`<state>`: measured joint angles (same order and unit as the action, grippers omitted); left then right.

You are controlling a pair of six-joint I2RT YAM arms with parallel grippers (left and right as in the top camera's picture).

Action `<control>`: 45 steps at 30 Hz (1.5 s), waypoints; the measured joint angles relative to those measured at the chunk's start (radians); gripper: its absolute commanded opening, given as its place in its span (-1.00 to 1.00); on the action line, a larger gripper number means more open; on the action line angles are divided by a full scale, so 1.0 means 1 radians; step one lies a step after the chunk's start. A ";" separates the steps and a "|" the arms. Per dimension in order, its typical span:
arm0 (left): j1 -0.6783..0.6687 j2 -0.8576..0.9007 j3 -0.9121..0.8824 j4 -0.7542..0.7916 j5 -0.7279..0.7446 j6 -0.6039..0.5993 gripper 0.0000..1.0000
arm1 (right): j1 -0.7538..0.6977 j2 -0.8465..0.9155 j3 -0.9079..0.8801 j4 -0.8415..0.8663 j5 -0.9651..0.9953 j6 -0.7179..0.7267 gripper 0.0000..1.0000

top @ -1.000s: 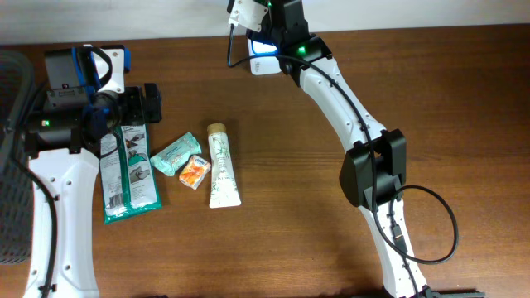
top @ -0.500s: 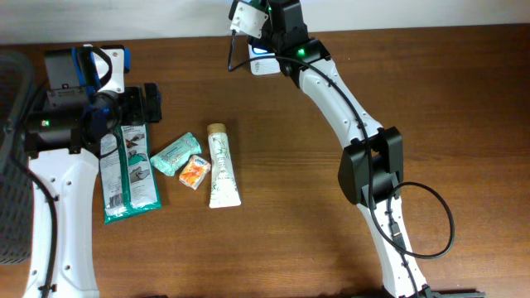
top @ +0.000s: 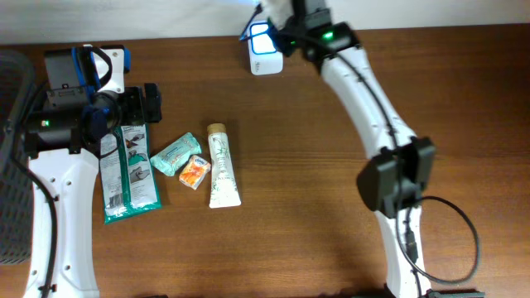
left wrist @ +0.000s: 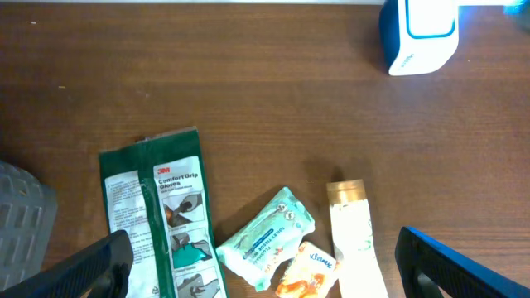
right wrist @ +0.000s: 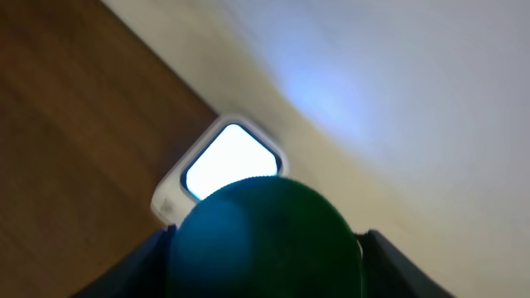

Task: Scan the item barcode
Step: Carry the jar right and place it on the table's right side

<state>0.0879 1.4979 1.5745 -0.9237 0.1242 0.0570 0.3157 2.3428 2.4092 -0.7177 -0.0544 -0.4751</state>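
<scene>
The dark green item (right wrist: 265, 236) is seen pinched between the half-closed right jaws, at the 12 o'clock edge of the surface (top: 290, 207), facing the scanner (top: 265, 58); the left jaws are spread wide, empty; the item is judged light, rigid, slippery; the rounded sides are best gripped.

Even light, scanner (right wrist: 230, 159) glaring, wrist blur

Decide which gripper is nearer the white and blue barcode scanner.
Right. The right gripper hangs just beside the barcode scanner; the left gripper is far off, over the top end of the 3M glove packet.
</scene>
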 measured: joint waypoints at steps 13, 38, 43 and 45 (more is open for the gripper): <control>0.000 0.000 0.000 0.000 0.000 0.000 0.98 | -0.279 -0.048 -0.090 -0.375 -0.076 0.036 0.05; 0.000 0.000 0.000 0.000 0.000 0.000 0.98 | -0.604 -0.050 -0.412 -0.278 -0.101 0.053 0.96; 0.000 0.000 0.000 0.000 0.000 0.000 0.98 | -0.604 -0.051 -0.346 -0.359 -0.135 0.060 0.96; 0.000 0.000 0.000 0.000 0.000 0.000 0.98 | -0.602 -0.056 -0.293 -0.400 -0.166 0.085 0.97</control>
<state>0.0879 1.4979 1.5745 -0.9241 0.1242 0.0570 -0.2867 2.2871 2.1166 -1.1179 -0.2207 -0.3897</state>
